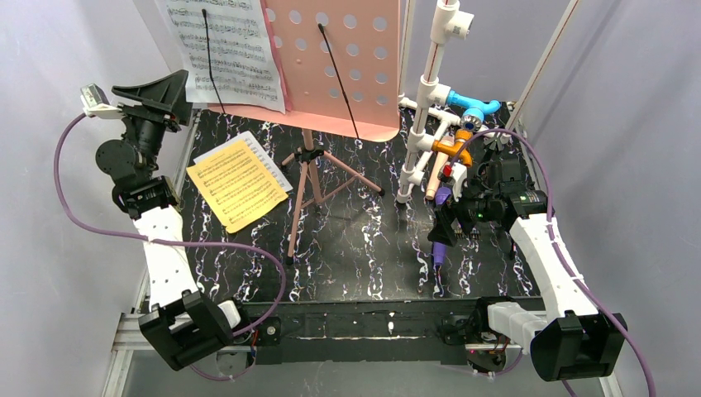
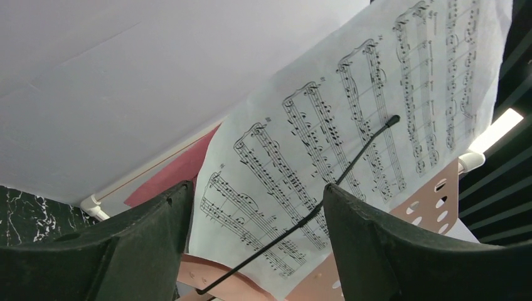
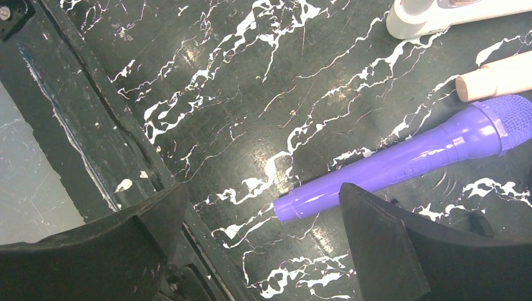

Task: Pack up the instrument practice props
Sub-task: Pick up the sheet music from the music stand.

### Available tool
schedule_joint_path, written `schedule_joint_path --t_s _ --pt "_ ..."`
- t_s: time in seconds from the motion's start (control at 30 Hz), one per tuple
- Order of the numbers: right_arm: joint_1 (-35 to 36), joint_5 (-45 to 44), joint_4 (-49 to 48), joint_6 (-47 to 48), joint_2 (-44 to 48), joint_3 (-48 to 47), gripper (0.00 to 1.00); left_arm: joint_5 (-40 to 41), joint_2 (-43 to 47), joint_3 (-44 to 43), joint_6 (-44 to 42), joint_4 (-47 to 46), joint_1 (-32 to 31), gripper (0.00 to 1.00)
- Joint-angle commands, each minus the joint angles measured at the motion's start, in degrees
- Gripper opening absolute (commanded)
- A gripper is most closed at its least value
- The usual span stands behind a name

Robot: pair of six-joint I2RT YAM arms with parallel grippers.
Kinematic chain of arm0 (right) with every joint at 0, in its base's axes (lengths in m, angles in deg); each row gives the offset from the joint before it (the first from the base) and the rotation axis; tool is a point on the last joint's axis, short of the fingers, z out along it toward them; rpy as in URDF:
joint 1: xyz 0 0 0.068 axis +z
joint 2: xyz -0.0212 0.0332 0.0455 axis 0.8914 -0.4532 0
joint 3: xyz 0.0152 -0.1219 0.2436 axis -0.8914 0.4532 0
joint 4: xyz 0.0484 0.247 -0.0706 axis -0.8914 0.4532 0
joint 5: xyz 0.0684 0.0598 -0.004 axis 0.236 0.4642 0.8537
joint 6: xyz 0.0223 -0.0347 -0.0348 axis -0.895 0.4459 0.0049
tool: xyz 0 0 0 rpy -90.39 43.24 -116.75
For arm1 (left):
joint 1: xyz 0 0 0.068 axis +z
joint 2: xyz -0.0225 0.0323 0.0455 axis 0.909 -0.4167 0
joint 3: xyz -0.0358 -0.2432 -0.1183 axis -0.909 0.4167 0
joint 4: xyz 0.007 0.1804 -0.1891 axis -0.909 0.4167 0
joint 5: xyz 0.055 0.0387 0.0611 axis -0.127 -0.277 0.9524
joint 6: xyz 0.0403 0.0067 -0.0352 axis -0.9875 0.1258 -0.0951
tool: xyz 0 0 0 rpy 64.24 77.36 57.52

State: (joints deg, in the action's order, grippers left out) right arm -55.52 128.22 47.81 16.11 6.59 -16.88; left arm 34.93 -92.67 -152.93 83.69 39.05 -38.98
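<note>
The pink perforated sheet-music holder (image 1: 339, 66) stands on pink tripod legs (image 1: 307, 186) at the back. A white printed music page (image 1: 223, 50) rests on its left half under a black wire arm (image 2: 351, 163). My left gripper (image 1: 175, 89) is raised at that page's lower left corner, open, with the page (image 2: 351, 94) seen between its fingers (image 2: 257, 188). A purple microphone (image 3: 401, 160) and a beige microphone (image 3: 495, 78) lie on the table at right. My right gripper (image 3: 262, 188) hovers open over the purple one's handle end (image 1: 441, 244).
Yellow music sheets (image 1: 236, 184) lie on the black marbled table (image 1: 364, 256), left of the tripod legs. A white pipe frame (image 1: 430, 107) with blue and orange fittings stands at back right, its foot (image 3: 433, 15) close to the microphones. White walls enclose the sides.
</note>
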Motion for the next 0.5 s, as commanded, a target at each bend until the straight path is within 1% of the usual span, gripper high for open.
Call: schedule_joint_path --t_s 0.0,0.07,0.13,0.2,0.23,0.27,0.3,0.37,0.47 --pt "0.29 0.79 -0.47 -0.2 0.88 -0.65 1.0 -0.29 3.48 0.7 -0.04 -2.94 -0.19 0.72" --pt "0.29 0.7 -0.42 -0.16 0.88 -0.74 1.0 -0.05 3.97 0.71 -0.02 -3.01 -0.2 0.72" --pt "0.29 0.69 -0.34 -0.2 0.88 -0.82 1.0 -0.03 4.24 0.79 0.02 -3.19 -0.19 0.67" --pt "0.38 0.78 -0.41 -0.24 0.81 -0.81 1.0 0.02 4.18 1.14 0.21 -3.19 -0.2 0.66" --pt "0.38 0.79 -0.38 -0.2 0.79 -0.82 1.0 0.16 3.97 1.38 0.46 -3.43 -0.22 0.63" --pt "0.38 0.79 -0.41 -0.2 0.79 -0.86 1.0 0.3 3.78 1.67 0.81 -3.65 -0.2 0.57" --pt "0.38 0.79 -0.42 -0.23 0.76 -0.85 1.0 0.47 3.49 1.83 1.15 -3.95 -0.18 0.54" --pt "0.43 0.77 -0.38 -0.24 0.64 -0.94 1.0 0.1 2.93 1.37 1.14 -4.24 -0.28 0.53" --pt "0.47 0.87 -0.45 -0.2 0.46 -0.93 1.0 -1.88 0.96 -0.89 0.69 -4.27 -0.59 0.56"
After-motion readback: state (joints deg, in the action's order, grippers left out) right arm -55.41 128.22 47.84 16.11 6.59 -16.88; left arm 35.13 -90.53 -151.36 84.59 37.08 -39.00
